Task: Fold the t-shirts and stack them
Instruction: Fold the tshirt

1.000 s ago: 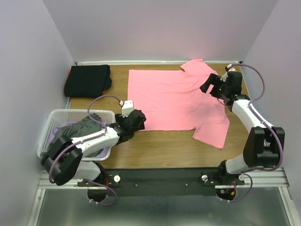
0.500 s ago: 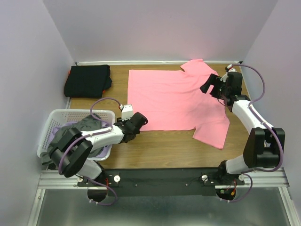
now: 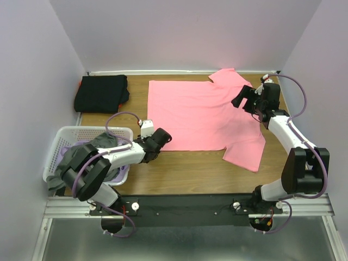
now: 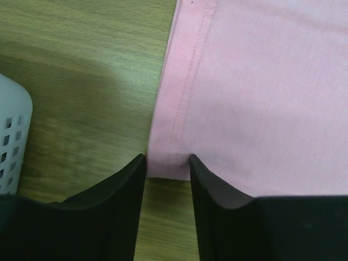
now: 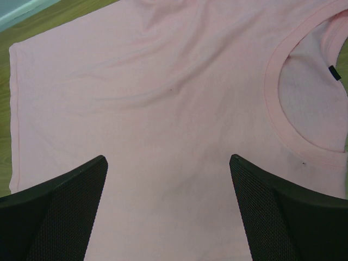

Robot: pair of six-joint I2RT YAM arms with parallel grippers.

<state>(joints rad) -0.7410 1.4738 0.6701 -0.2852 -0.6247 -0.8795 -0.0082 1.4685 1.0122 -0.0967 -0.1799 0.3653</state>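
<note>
Wood-grain worktop carries everything I can see. Largest on it is the pink t-shirt, spread flat across the middle and right, collar towards the right arm. A white lattice basket sits at the near left with a grey t-shirt heaped inside; my left arm reaches out just beside its right rim, and the basket wall shows at the edge of the left wrist view. A folded black t-shirt lies in the far left corner, well apart. My left fingers are narrowly parted, tips at the pink hem's near-left corner. My right fingers are spread wide above the chest, beside the collar.
</note>
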